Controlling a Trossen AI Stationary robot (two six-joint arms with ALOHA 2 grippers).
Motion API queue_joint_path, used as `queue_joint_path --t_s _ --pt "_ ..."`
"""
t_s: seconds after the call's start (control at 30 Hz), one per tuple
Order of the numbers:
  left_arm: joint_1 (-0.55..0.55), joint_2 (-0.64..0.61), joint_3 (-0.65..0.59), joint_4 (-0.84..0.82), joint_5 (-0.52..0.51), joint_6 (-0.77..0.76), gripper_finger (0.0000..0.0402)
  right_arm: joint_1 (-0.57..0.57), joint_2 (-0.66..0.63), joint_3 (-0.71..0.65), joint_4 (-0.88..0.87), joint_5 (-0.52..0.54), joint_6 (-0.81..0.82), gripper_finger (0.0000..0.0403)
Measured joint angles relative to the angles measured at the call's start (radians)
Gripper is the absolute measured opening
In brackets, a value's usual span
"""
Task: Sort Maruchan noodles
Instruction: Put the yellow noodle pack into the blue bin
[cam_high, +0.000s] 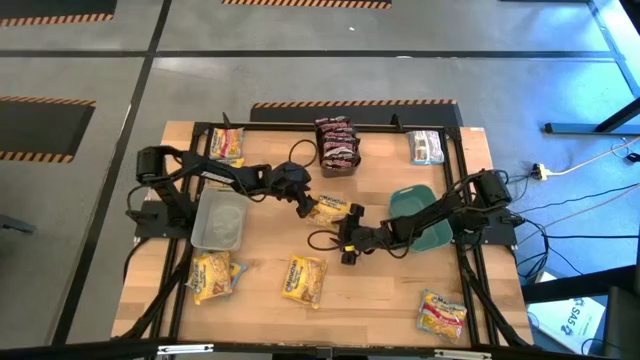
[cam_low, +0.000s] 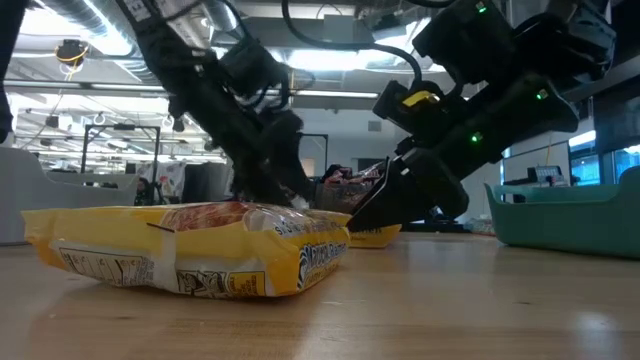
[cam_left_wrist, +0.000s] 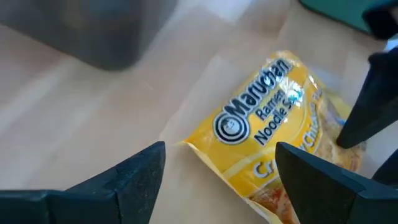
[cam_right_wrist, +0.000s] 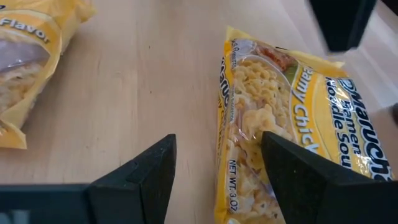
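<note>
Where the pale wooden counter (cam_high: 370, 285) meets grey floor, we see the left gripper (cam_high: 303, 208) and right gripper (cam_high: 347, 248), fingers released, flanking a yellow Maruchan packet (cam_high: 330, 208) lying mid-frame; others lie scattered.

The yellow packet (cam_left_wrist: 273, 130) ahead of the left gripper (cam_left_wrist: 221, 171) is cut off at the left wrist picture's edge, and part of its far end is covered by a dark finger (cam_left_wrist: 367, 102) of the other arm. Beyond the same gripper, a grey bin (cam_left_wrist: 93, 28) is blurred. In the right wrist view, a second yellow packet (cam_right_wrist: 31, 56) beside the right gripper (cam_right_wrist: 217, 165) is cropped.
</note>
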Motion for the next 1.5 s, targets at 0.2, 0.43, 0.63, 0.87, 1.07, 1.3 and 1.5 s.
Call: queue_joint_path --t_s 0.2,0.43,0.63,0.87,1.07,1.3,1.5 --pt "0.026 0.051 0.001 0.122 0.102 -0.044 0.0295 0.000 0.000 0.000 -0.003 -0.007 -0.016 0.0225" --pt "-0.010 0.070 0.000 0.066 0.186 -0.049 0.0294 0.001 -0.001 0.000 0.000 -0.020 -0.042 0.0225" --pt "-0.065 0.019 0.000 0.027 0.193 -0.050 0.0294 0.026 -0.122 -0.002 -0.079 -0.017 -0.018 0.0225" --pt "-0.151 -0.064 0.001 -0.002 0.110 -0.040 0.0294 -0.042 -0.327 0.000 -0.254 0.028 0.029 0.0225" --pt "-0.280 -0.030 0.001 0.035 -0.119 0.053 0.0294 -0.227 -0.321 0.000 -0.288 -0.209 0.117 0.0225" --pt "-0.329 0.008 0.000 -0.008 -0.208 0.063 0.0294 -0.324 -0.187 -0.002 -0.300 -0.229 0.163 0.0225" --pt "-0.324 0.007 0.000 -0.144 -0.426 0.055 0.0294 -0.287 -0.149 0.000 -0.284 -0.284 0.174 0.0225"
